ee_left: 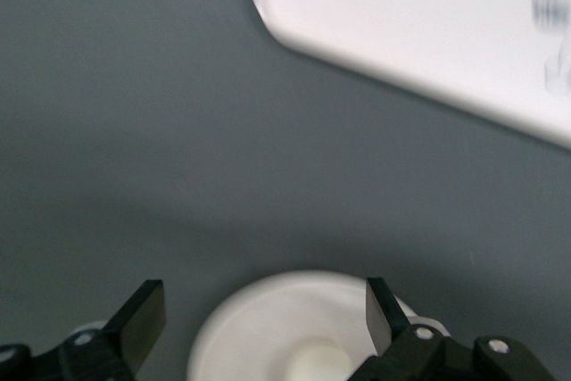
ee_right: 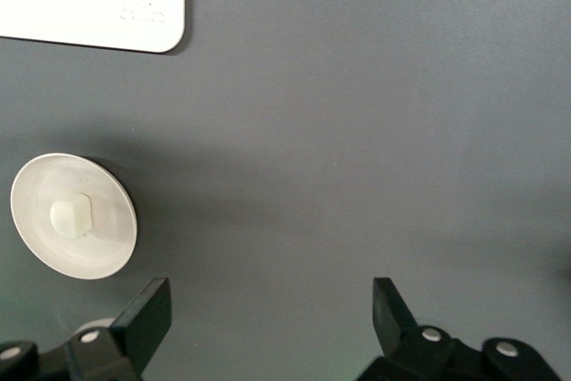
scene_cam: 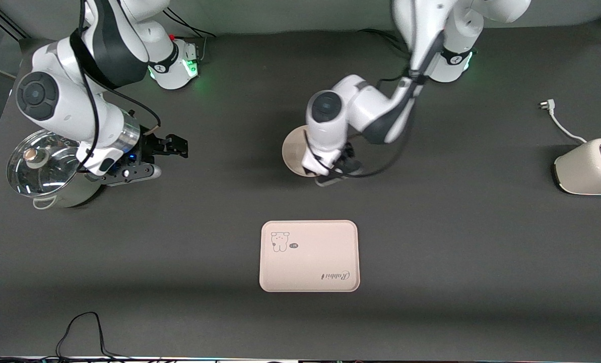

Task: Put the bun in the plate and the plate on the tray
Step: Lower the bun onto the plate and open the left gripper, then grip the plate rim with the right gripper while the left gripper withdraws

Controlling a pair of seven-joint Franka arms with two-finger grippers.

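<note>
Over the plate (ee_left: pixel 268 327), left pincer (ee_left: pixel 265 318) gapes empty.

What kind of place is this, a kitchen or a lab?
Probably a robot lab staged as a kitchen: two arms bolted to a dark table, with a toaster, a lidded pot and a tray as props, and loose cables.

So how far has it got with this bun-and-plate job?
About halfway, it seems. The bun already sits in the plate. The left pincer is open over the plate, moving away from it. Left to do: the plate is on the table, farther from the front camera than the bare tray, and must go onto it. The right pincer waits, open, beside the lidded pot.
</note>
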